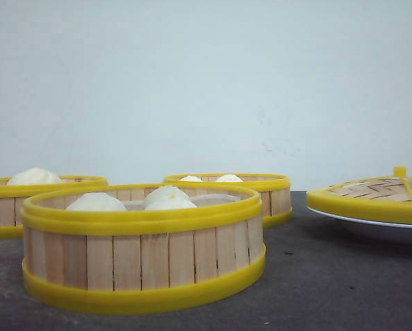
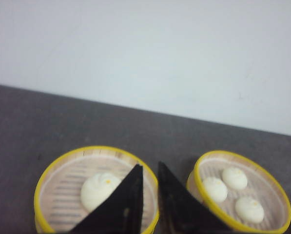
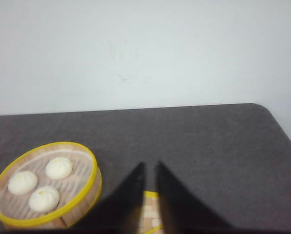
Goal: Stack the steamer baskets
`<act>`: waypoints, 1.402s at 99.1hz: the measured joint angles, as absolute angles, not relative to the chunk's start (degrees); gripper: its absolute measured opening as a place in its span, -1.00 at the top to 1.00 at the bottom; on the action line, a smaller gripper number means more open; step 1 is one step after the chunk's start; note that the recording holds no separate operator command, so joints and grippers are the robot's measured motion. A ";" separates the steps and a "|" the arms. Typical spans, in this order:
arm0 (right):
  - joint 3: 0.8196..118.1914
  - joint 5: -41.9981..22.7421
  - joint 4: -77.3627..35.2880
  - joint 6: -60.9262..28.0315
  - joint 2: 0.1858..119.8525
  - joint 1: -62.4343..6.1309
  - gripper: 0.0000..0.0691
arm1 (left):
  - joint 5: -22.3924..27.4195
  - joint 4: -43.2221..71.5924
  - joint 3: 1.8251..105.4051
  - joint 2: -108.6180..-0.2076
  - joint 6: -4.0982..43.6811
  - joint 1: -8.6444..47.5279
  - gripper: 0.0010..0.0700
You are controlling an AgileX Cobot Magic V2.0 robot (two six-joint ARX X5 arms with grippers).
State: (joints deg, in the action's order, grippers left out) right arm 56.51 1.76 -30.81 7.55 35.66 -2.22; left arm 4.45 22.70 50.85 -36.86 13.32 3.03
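Observation:
Three steamer baskets with pale slat walls and yellow rims stand apart on the dark table. One is near the centre (image 1: pixel 143 255), one at the far left (image 1: pixel 26 200), one behind (image 1: pixel 250 193). All hold white buns. The left wrist view shows a basket with one bun (image 2: pixel 57 185) and another with three buns (image 2: pixel 242 192). My left gripper (image 2: pixel 150 168) hovers over the one-bun basket's rim, open and holding nothing. My right gripper (image 3: pixel 151 166) is open and bare above the table, with a three-bun basket (image 3: pixel 48 187) off to its side. Neither gripper shows in the front view.
A flat woven lid with a yellow rim and knob (image 1: pixel 375 193) lies on a white plate (image 1: pixel 371 224) at the right. A part of the lid (image 3: pixel 150 219) shows between the right fingers. A pale wall backs the table, whose rounded corner (image 3: pixel 262 109) shows in the right wrist view.

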 joint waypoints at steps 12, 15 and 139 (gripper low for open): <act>56.51 2.37 -30.87 7.57 35.79 -2.85 -0.37 | 4.45 23.16 50.85 -36.84 13.06 3.03 0.07; 56.51 3.03 -30.87 7.57 35.88 -3.01 -0.50 | 4.45 23.22 50.83 -36.84 13.04 3.03 -0.08; 84.97 14.13 -30.13 15.66 102.15 -13.19 -0.38 | 12.34 23.81 50.85 -34.04 13.06 10.76 -0.36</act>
